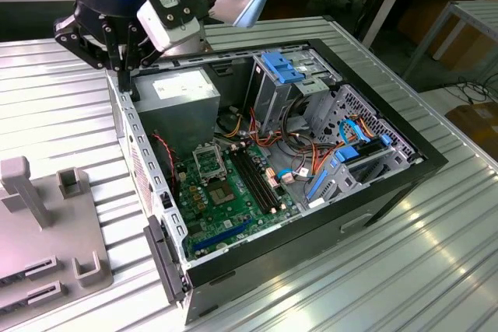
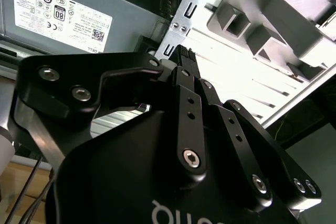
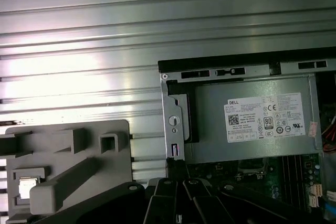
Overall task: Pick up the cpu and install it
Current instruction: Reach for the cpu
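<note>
I am watching the gripper [image 1: 124,75] hanging at the upper left of the exterior view, just above the corner of the open computer case [image 1: 311,242], beside the grey power supply [image 1: 183,91]. In the second wrist view the fingers [image 2: 181,85] are looking pressed together into one black column, and I am seeing nothing between them. In that view they are hanging in front of the case's metal edge and the power supply.

In the first wrist view I am seeing the cpu [image 3: 26,188] as a small pale-glinting square lying flat in a recess of the grey fixture [image 3: 68,145]. It is well apart from the fingers, and nothing is touching it. The fixture is resting on the ribbed metal tabletop [image 3: 79,35] just beside the case. In the exterior view it is sitting at the lower left of the frame, on the exterior view's left of the case.

Inside the case, the green motherboard [image 1: 226,207] is lying flat near the middle of the exterior view. The silver socket frame [image 1: 208,162] is sitting at its upper end, just below the power supply. From here I cannot tell whether anything is seated in it. The long black memory slots [image 1: 253,176] are running alongside it, on the exterior view's right.
</note>
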`<state>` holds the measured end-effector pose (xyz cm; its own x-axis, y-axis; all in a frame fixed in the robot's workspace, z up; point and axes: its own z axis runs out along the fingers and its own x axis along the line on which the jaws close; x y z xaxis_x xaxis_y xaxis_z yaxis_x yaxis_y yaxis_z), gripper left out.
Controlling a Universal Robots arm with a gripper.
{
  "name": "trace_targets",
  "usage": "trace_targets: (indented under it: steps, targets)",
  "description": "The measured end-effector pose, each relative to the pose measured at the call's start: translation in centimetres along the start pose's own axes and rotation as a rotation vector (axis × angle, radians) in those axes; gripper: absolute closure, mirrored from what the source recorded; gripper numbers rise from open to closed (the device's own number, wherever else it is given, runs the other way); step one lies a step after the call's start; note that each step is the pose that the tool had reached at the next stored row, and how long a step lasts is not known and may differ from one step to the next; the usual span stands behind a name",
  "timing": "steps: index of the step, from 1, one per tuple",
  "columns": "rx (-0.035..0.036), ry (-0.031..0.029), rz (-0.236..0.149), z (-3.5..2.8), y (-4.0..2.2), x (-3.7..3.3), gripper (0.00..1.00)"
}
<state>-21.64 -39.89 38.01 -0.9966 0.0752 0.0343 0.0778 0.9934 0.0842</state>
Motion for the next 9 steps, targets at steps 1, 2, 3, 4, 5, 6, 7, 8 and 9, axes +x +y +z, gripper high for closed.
trace_targets:
  steps: [1,2,3,4,5,6,7,8,9]
  targets:
    - [0.0000,0.0001,0.000,0.01,-0.02,0.19,0.89]
    - [-0.0001,0.0001,0.000,0.02,-0.02,0.31,0.89]
    - [-0.0001,0.0001,0.000,0.03,-0.03,0.43,0.89]
    - [0.0000,0.0001,0.000,0.04,-0.05,0.62,0.89]
    - [-0.0001,0.0001,0.000,0.05,-0.06,0.80,0.89]
    - [-0.0001,0.0001,0.000,0.05,-0.07,0.89,0.89]
    - [-0.0001,0.0002,0.000,0.06,-0.08,1.01,0.89]
    - [0.0000,0.0002,0.000,0.06,-0.09,1.10,0.89]
    - [0.0000,0.0003,0.000,0.07,-0.10,1.21,0.89]
